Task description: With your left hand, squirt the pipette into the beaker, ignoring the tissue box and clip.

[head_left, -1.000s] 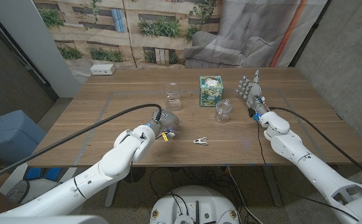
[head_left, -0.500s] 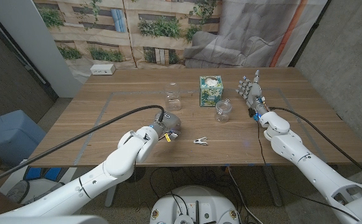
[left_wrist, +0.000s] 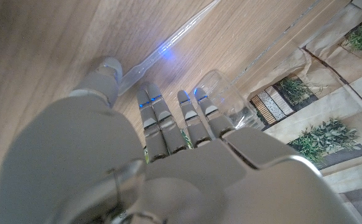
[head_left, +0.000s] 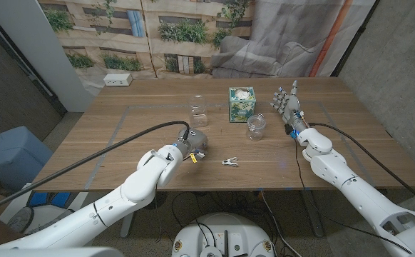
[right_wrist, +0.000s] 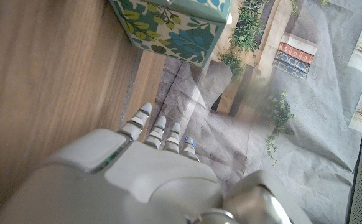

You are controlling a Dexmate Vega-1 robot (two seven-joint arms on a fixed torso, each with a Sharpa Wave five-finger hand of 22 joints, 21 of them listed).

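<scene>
Head view: left hand (head_left: 191, 145) low on table (head_left: 108, 135) near clip (head_left: 229, 162).
Grasp: cannot tell.
Beaker (head_left: 197, 111): upright beyond it.
Right hand (head_left: 287, 104): fingers spread, holding nothing.

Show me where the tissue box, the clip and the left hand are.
tissue box (head_left: 241, 104), head view, on its patterned front side.
clip (head_left: 229, 162), head view, on its middle, lying on the table.
left hand (head_left: 191, 145), head view, on the back of the hand.
</scene>
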